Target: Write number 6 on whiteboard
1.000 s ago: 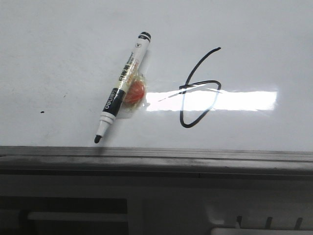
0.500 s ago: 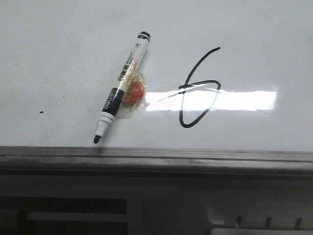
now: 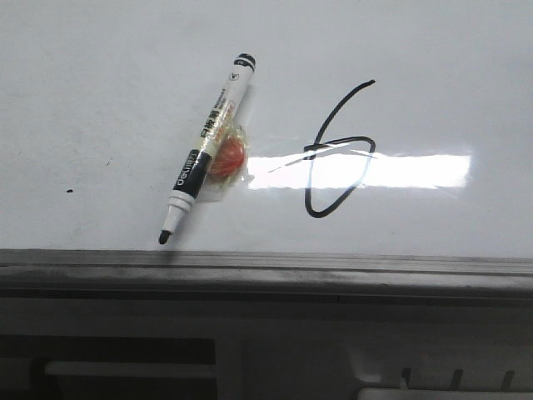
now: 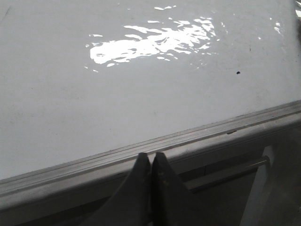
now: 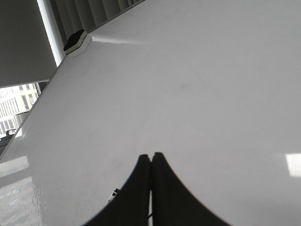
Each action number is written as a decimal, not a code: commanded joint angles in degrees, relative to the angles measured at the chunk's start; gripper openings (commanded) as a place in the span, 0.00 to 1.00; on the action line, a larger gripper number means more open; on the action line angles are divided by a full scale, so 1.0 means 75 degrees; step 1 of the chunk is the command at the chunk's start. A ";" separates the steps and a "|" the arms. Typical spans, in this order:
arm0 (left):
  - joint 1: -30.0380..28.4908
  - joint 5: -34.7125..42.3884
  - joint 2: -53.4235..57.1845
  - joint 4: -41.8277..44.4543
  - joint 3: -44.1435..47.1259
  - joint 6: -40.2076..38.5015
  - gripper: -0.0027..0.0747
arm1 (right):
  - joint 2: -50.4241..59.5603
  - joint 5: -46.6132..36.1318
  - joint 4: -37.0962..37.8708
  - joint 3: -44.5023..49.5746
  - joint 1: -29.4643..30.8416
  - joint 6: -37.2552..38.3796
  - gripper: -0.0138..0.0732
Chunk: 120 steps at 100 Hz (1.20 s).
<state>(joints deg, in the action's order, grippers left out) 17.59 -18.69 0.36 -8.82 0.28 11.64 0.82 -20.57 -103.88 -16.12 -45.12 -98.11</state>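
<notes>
Overall: a finished figure sat on the board while both arms hung clear of it, each holding nothing
Whiteboard: the whiteboard lay flat and glossy, with faint smudges and a bright rectangular light reflection across it; its grey edge rail ran along the near side
Number 6: the number 6 was a thin black line with a long curved stem and a pointed, lopsided loop; the reflection crossed its loop; a bit of its stroke appeared in the right wrist view, at the bottom beside the right gripper's fingers
Marker: the marker lay tilted on the board beside the 6, uncapped black tip toward the rail, far end pointing away; it touched an orange-red lump under clear tape or wrap at its mid-body; what the lump was could not be told
Speck: a tiny black speck sat on the board, apart from the marker's tip
Left gripper: the left gripper had its two dark fingers pressed together, empty; it hung over the rail, the board stretching ahead of the fingertips
Right gripper: the right gripper was likewise closed with fingers meeting, empty; it hung above bare board, with a board corner piece far ahead of it
</notes>
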 commanded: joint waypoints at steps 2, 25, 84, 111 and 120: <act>-0.0032 0.0424 0.0224 -0.0015 0.0336 -0.0072 0.01 | -0.0075 0.0192 0.0184 -0.0171 0.0001 -0.0088 0.08; -0.0032 0.0424 0.0224 -0.0015 0.0336 -0.0072 0.01 | -0.0075 0.0178 0.0184 -0.0161 0.0001 -0.0088 0.08; -0.0032 0.0424 0.0224 -0.0015 0.0336 -0.0072 0.01 | -0.0113 0.0732 0.4327 0.1237 0.1612 0.2958 0.08; -0.0032 0.0424 0.0224 -0.0015 0.0336 -0.0072 0.01 | -0.0113 0.2830 0.9782 0.1954 0.5074 0.9485 0.08; -0.0032 0.0424 0.0224 -0.0015 0.0336 -0.0072 0.01 | -0.0038 0.4475 1.0490 0.1954 0.6259 1.0154 0.08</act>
<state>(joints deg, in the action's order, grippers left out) 17.51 -18.69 0.36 -8.82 0.28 11.54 0.82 5.94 -32.56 -0.20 -5.07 -28.89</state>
